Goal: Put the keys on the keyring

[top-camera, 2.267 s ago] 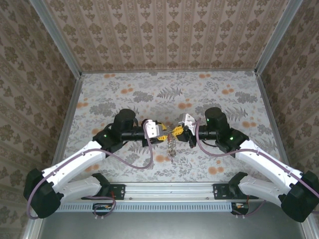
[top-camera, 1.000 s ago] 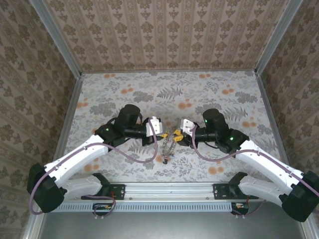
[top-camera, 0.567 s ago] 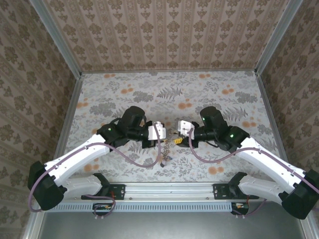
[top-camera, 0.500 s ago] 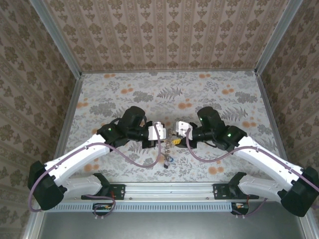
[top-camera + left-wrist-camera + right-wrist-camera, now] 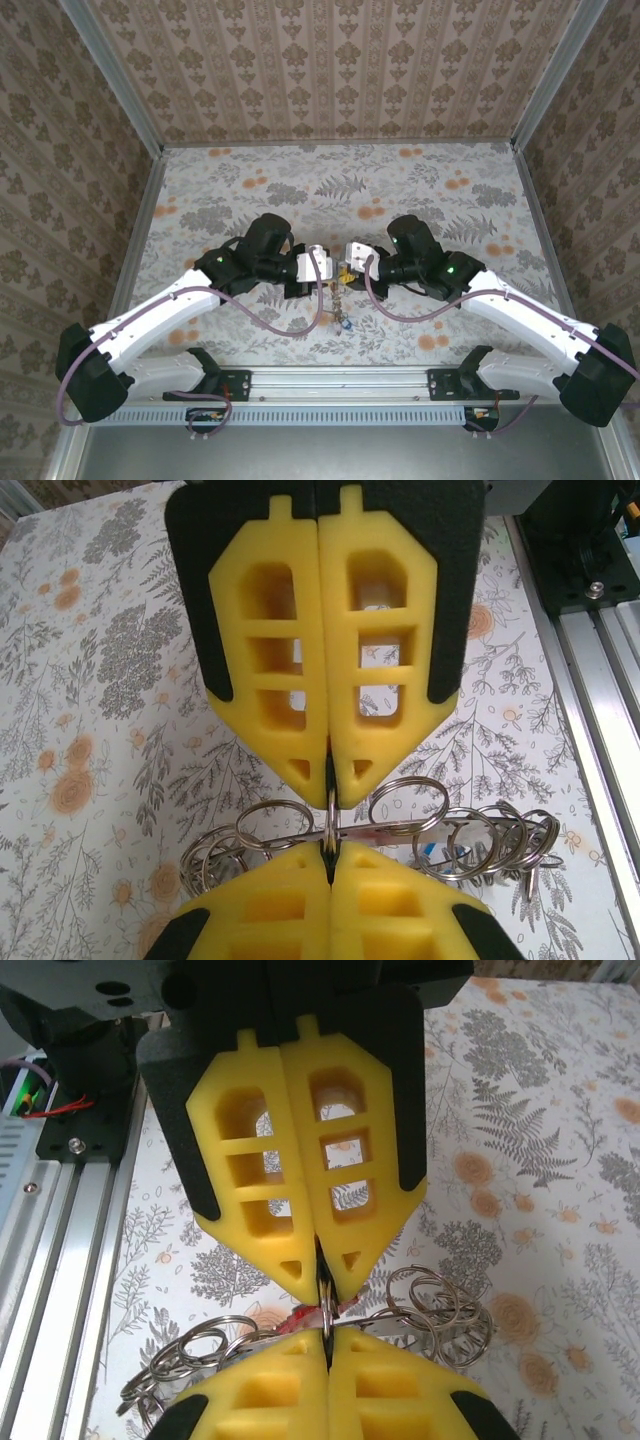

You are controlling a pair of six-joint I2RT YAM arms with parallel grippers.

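Observation:
The keyring [image 5: 342,298] is a chain of silvery rings held above the table between the two arms, its end hanging down. My left gripper [image 5: 327,270] is shut, its yellow fingers [image 5: 290,710] pinching one ring [image 5: 331,818] of the keyring [image 5: 405,805]. My right gripper [image 5: 351,264] faces it tip to tip, shut on a ring [image 5: 325,1310] of the same keyring [image 5: 435,1305]. Of the keys, a red head [image 5: 300,1318] shows behind the right fingers [image 5: 350,1180]. A blue one [image 5: 345,322] dangles at the chain's low end, and a blue bit [image 5: 432,852] shows among the rings.
The floral tabletop [image 5: 330,190] is walled in by patterned panels at the back and both sides. An aluminium rail [image 5: 330,380] with the arm bases runs along the near edge.
The right gripper, slightly open a second ago, has slid left and shut on a ring. Both arms have drawn together, and the chain's hanging end has shifted slightly right.

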